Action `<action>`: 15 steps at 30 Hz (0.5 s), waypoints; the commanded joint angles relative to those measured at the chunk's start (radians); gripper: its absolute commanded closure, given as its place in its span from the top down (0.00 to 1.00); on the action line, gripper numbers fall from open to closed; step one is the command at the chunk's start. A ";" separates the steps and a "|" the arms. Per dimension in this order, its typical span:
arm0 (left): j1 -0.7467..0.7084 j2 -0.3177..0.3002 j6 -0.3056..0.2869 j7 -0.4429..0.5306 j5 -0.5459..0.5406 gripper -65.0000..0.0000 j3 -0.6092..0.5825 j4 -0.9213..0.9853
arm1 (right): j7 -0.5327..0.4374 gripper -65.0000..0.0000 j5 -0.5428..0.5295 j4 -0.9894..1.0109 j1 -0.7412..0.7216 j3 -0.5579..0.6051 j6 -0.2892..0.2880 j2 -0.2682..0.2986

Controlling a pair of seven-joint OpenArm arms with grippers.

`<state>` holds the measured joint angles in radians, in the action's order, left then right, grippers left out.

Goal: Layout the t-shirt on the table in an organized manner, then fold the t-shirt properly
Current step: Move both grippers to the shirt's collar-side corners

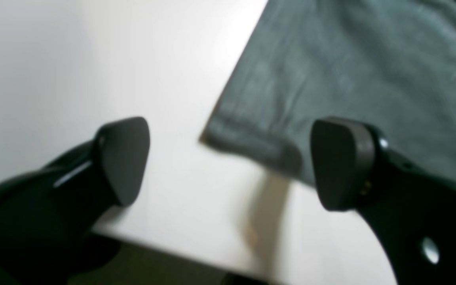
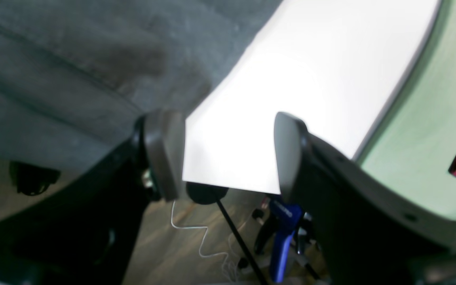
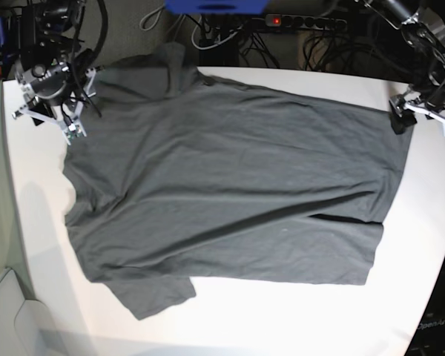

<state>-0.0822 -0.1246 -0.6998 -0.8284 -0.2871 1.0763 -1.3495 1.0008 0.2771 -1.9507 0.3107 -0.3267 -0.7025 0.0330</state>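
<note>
Your white tabletop [image 3: 430, 245] carries the dark grey t-shirt [image 3: 230, 185] spread nearly flat across it, while the left gripper [image 1: 230, 162], jaws wide and empty, hovers at one hemmed corner and the right gripper [image 2: 228, 154], jaws parted, grips nothing at another edge.

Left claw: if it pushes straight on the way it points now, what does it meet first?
Probably the hemmed corner of the dark charcoal-grey cotton t-shirt, lying on the smooth white table just ahead of the open left claw. Depth is blurry, so it might touch bare tabletop first.
</note>
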 commanded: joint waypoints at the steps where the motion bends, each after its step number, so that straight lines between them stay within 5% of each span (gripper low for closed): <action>1: 0.009 -0.014 0.002 -0.006 -0.004 0.97 0.000 -0.003 | -0.010 0.56 0.003 -0.014 -0.003 -0.002 0.004 0.006; 7: 0.008 -0.024 0.002 -0.004 -0.004 0.94 -0.075 0.002 | -0.010 0.56 0.003 -0.014 -0.006 -0.002 0.004 0.005; 15: 0.026 -0.022 0.002 -0.004 0.050 0.37 -0.092 0.002 | -0.010 0.56 0.003 -0.014 -0.003 -0.002 0.004 0.005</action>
<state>-0.0662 -0.1349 -0.7002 -0.8268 -0.2337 0.9821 -1.3403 1.0012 0.2771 -1.9503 0.3111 -0.3264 -0.7029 0.0326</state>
